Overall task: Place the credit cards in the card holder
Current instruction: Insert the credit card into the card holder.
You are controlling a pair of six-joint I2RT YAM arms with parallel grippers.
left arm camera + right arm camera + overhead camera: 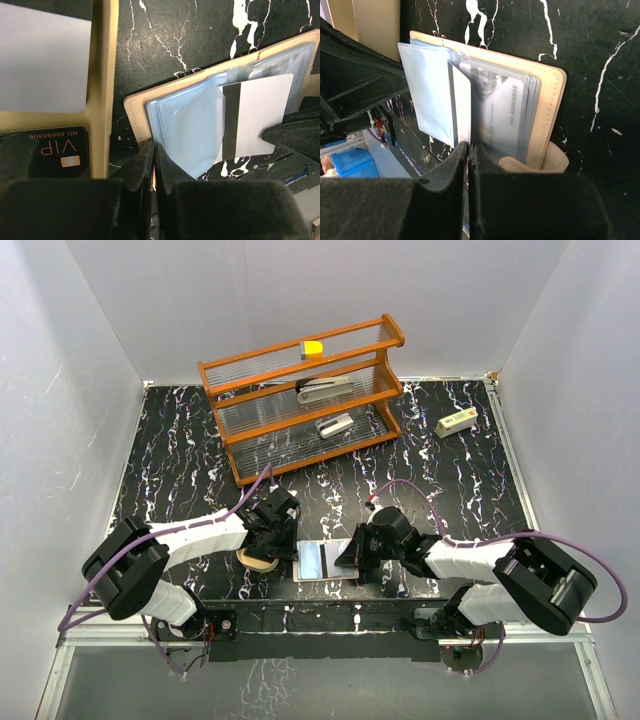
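The tan tray lies under my left arm. It holds a black VIP credit card (55, 150) and a pale card (42, 60). Right of it lies the open tan folding card holder with clear blue sleeves; one sleeve holds a numbered card (502, 110). My left gripper (154, 147) (290, 543) is shut on the near edge of a blue sleeve. A white credit card with a dark stripe (260, 120) (457, 105) stands among the sleeves, and my right gripper (470, 146) (346, 558) is shut on its corner.
A wooden shelf (300, 400) stands at the back with two grey staplers (325, 390) and a yellow block (313, 348). A small white box (455, 423) lies at the back right. Both grippers work close together near the table's front edge.
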